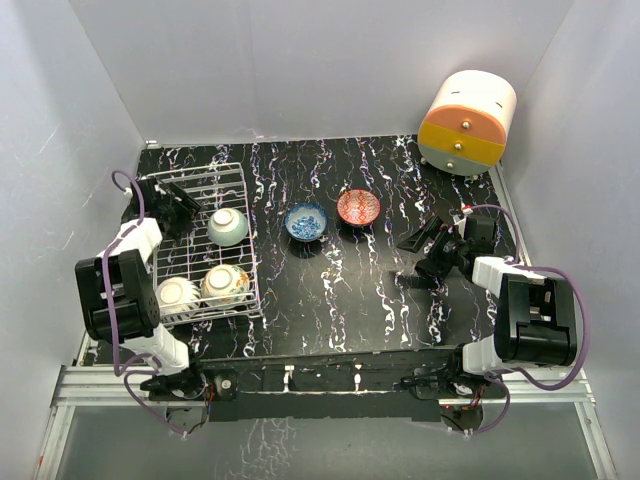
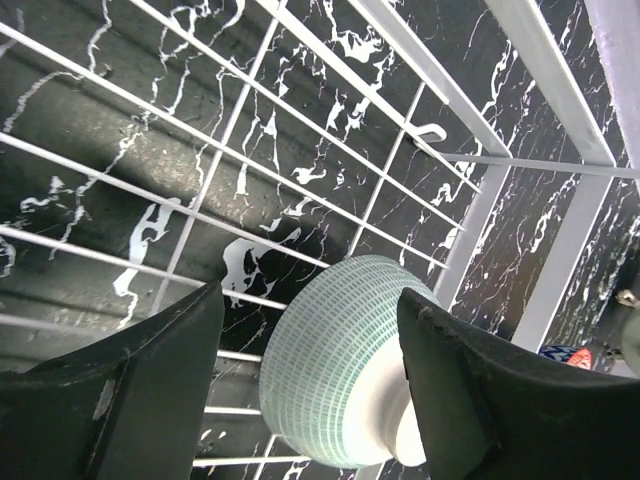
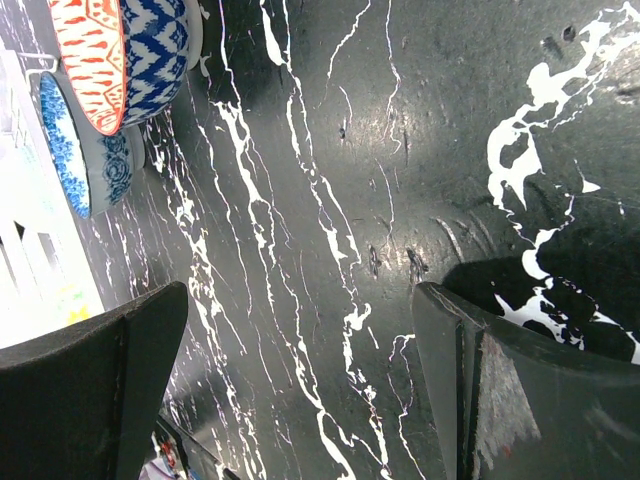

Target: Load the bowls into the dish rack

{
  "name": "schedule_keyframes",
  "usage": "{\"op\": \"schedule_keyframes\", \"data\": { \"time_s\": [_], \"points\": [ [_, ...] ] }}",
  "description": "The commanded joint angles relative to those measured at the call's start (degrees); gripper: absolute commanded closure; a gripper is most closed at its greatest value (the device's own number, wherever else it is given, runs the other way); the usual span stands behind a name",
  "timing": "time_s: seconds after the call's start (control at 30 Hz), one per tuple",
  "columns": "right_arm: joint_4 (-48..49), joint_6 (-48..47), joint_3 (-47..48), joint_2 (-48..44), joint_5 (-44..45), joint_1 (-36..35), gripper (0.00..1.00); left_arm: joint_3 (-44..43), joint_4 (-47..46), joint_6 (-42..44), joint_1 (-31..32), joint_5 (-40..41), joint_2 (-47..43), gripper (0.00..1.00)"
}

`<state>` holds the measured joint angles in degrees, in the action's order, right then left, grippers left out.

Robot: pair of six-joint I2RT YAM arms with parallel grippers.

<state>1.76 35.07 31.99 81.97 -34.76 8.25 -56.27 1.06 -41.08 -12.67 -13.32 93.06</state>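
Operator: Which arm serves the red-patterned bowl (image 1: 358,207)?

Manual: The right. The right jaws, spread and empty, have it at 10 o'clock on the counter (image 1: 340,290), blue-patterned bowl (image 1: 306,221) beyond (both outside the dish rack (image 1: 205,173)). The left jaws stand spread beside the racked mint-green bowl (image 1: 228,226)
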Motion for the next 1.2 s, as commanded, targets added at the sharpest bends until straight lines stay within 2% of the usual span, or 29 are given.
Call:
{"op": "schedule_keyframes", "data": {
  "time_s": [0.0,0.17,0.3,0.5,0.67,1.03,1.17],
  "points": [
    [3.32,0.25,-0.26,-0.62,-0.91,-0.21,0.02,-4.29,6.48,4.48,-0.20,3.52,-6.28,0.31],
    [4.02,0.64,-0.43,-0.17,-1.43,-0.18,0.02,-9.92,10.69,11.90,4.72,5.26,-8.52,0.31],
    [4.13,0.63,-0.44,-0.24,-1.62,-0.19,0.02,-16.11,16.91,17.85,10.09,6.10,-6.02,0.30],
    [4.11,0.61,-0.52,-0.33,-1.70,-0.22,0.02,-18.72,22.01,23.11,13.06,9.46,-2.39,0.30],
    [4.39,0.85,-0.35,0.03,-1.89,-0.21,0.02,-19.05,22.97,25.15,14.61,14.45,-0.53,0.30],
    [4.39,0.76,-0.70,-0.15,-1.84,-0.23,0.02,-18.71,21.38,26.21,18.09,13.54,2.19,0.30],
    [4.44,0.79,-0.70,-0.15,-1.89,-0.21,0.02,-18.79,23.69,26.71,18.21,16.29,2.83,0.30]
  ]
}}
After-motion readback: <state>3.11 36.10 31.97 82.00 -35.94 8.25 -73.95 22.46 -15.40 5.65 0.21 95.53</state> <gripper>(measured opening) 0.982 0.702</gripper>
